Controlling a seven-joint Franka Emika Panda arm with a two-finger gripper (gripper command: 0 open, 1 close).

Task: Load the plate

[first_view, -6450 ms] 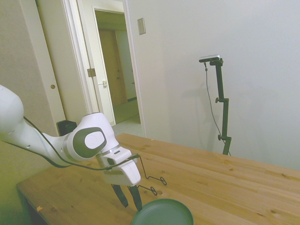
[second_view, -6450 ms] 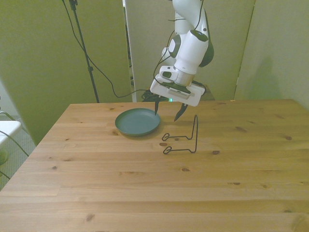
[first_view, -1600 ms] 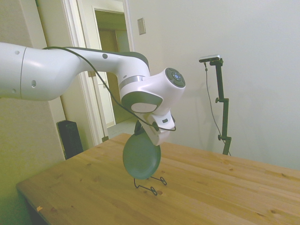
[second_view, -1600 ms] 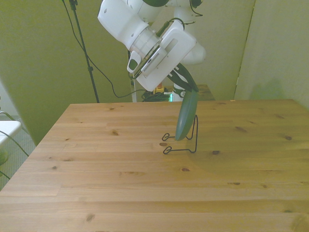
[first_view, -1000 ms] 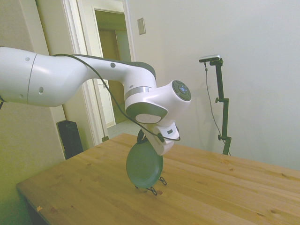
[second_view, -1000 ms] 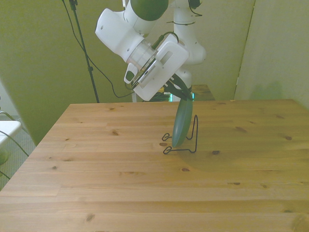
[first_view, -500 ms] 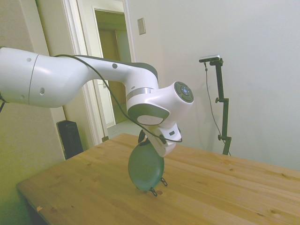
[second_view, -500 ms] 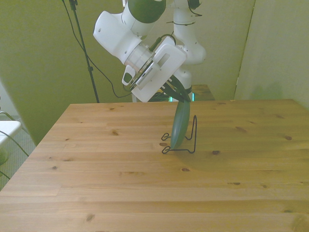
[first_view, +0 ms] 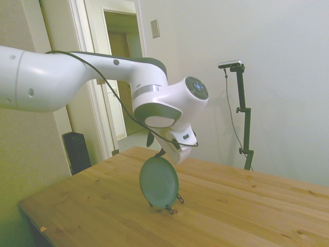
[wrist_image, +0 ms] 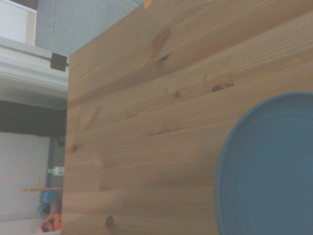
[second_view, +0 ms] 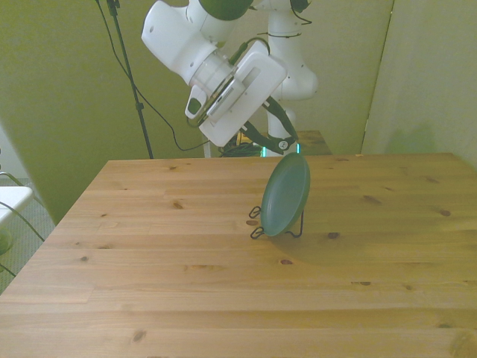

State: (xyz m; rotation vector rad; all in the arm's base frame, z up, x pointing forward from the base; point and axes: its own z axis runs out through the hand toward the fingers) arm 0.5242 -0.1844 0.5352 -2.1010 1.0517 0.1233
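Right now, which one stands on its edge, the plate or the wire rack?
The teal-green plate: it stands on edge, leaning against the thin wire rack.

plate [second_view: 285, 196] on edge in wire rack [second_view: 257, 231]

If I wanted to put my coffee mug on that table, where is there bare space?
Most of the wooden table is bare: the wide strip along the near edge and both sides in the front view. The one crowded spot is mid-table, where the teal plate leans in the wire rack with the gripper just above it.
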